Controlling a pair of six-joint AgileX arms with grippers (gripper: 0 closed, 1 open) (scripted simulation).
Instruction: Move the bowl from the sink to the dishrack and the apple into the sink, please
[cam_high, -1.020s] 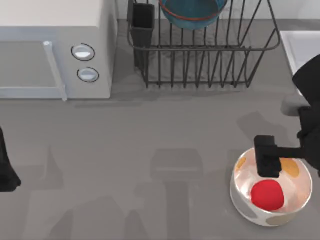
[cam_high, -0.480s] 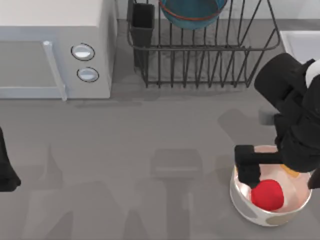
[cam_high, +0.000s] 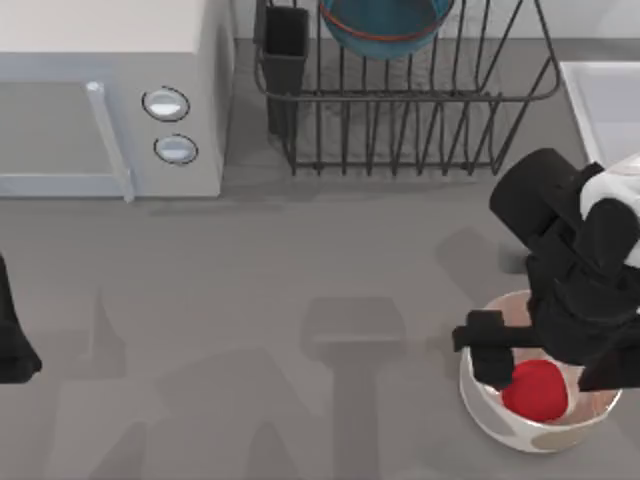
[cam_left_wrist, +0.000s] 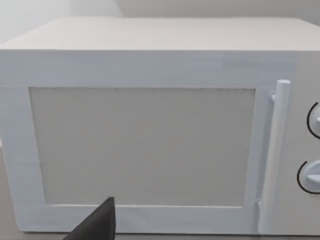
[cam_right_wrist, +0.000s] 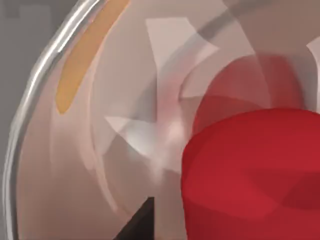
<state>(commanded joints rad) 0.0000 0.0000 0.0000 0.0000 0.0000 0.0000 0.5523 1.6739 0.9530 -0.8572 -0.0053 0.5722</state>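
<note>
Right gripper (cam_high: 520, 372) sits low over the white spotted bowl (cam_high: 482, 405) at the near right of the table, wrist and arm bulk above it. One dark finger (cam_high: 487, 345) pokes out on the left side, over the spotted bowl's left rim; the other is hidden under the wrist, so I can't tell whether the fingers are spread or closing. Nothing looks pinched yet. In the right wrist view the apple (cam_right_wrist: 255, 175) looms very close, resting in the glossy bowl (cam_right_wrist: 60, 125), with a dark fingertip (cam_right_wrist: 140, 222) at the frame edge beside it.

Step in hand, as I judge it: grasp the apple out of the spotted bowl. To do it well: centre the jaws across the fruit's widest part, come down without knocking the bowl wall, close firmly since a round smooth fruit may roll or squirt out, then lift straight up clear of the rim before travelling.

The apple (cam_high: 535, 390) lies just right of the visible finger, directly beneath the wrist, inside the spotted bowl. The sink (cam_high: 600, 95) is at the far right, well apart from the apple. The teal bowl (cam_high: 385, 28) already rests in the dishrack (cam_high: 400, 100) at the far centre, so that half looks done.

Left gripper (cam_high: 12, 345) is parked at the near left edge, facing the microwave (cam_left_wrist: 150, 125); finger state can't be told.
</note>
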